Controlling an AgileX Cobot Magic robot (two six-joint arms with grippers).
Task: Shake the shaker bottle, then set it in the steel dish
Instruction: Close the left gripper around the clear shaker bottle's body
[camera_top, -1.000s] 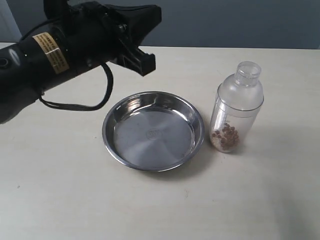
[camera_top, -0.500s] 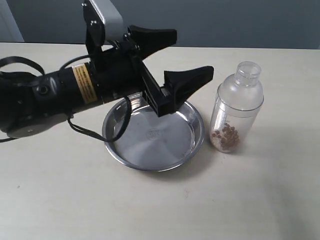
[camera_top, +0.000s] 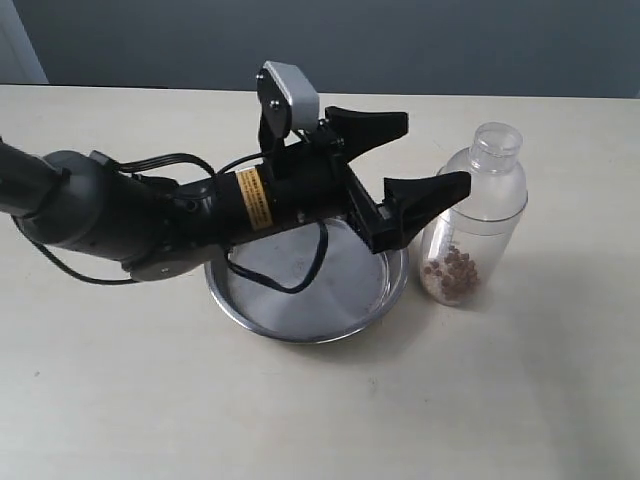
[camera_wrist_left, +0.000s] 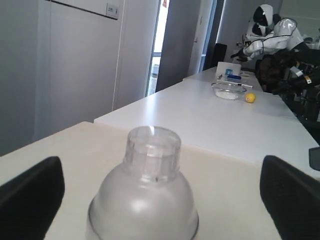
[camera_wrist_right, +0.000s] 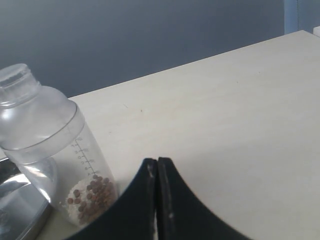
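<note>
The frosted shaker bottle (camera_top: 473, 215) stands upright on the table, right of the steel dish (camera_top: 250, 305), brown and whitish beads at its bottom. My left gripper (camera_top: 425, 155) is open above the dish, its black fingers spread wide and pointing at the bottle's shoulder, a short gap from it. In the left wrist view the bottle's cap and dome (camera_wrist_left: 150, 190) sit centred between the two fingers (camera_wrist_left: 32, 195), untouched. My right gripper (camera_wrist_right: 157, 167) is shut with nothing in it, beside the bottle (camera_wrist_right: 55, 145); it is outside the exterior view.
The left arm's black body (camera_top: 150, 215) and cable lie across the dish's back half. Pale tabletop (camera_top: 500, 400) surrounds dish and bottle. Further white tables and another robot (camera_wrist_left: 272, 35) show far behind in the left wrist view.
The left arm has come down and to the right toward the bottle, its open fingers now close to the bottle's shoulder. Bottle and dish have not moved.
</note>
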